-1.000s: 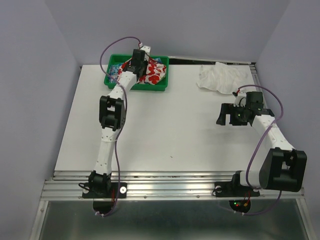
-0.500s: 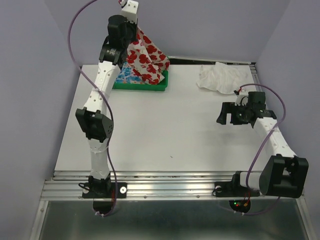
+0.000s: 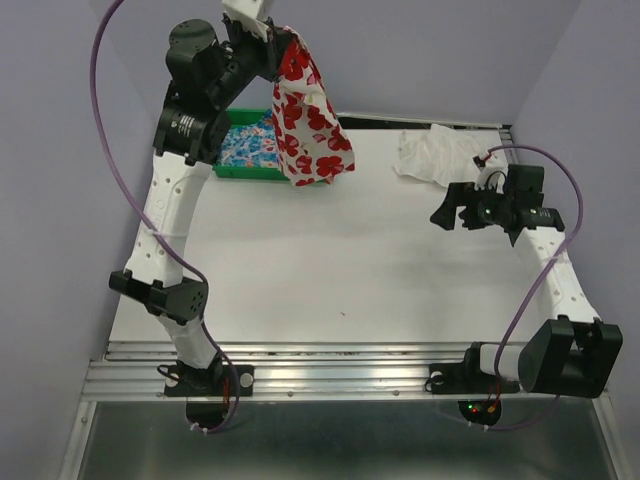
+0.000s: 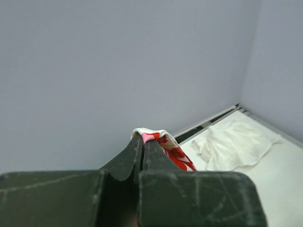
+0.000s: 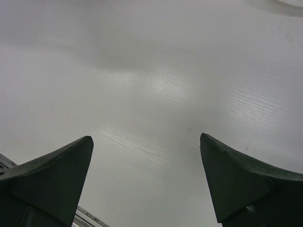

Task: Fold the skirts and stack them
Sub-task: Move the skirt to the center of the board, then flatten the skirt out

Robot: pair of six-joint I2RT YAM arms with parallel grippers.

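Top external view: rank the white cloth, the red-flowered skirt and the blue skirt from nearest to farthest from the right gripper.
1. white cloth, just beyond the right gripper, far right.
2. red-flowered skirt, hanging from the left gripper, left of centre.
3. blue skirt, in the green tray, far left.

This is a robotics lab test cell. A bare white desk point(image 3: 330, 270) is boxed in by plain lavender walls point(image 3: 420, 50). Two white jointed arms point(image 3: 170, 210) trailing purple cables point(image 3: 105, 150) are bolted to an aluminium rail point(image 3: 340, 366). The only props are a green tray point(image 3: 235, 172), a crumpled white cloth point(image 3: 435, 155), a red-flowered skirt point(image 3: 310, 125) and a blue skirt.
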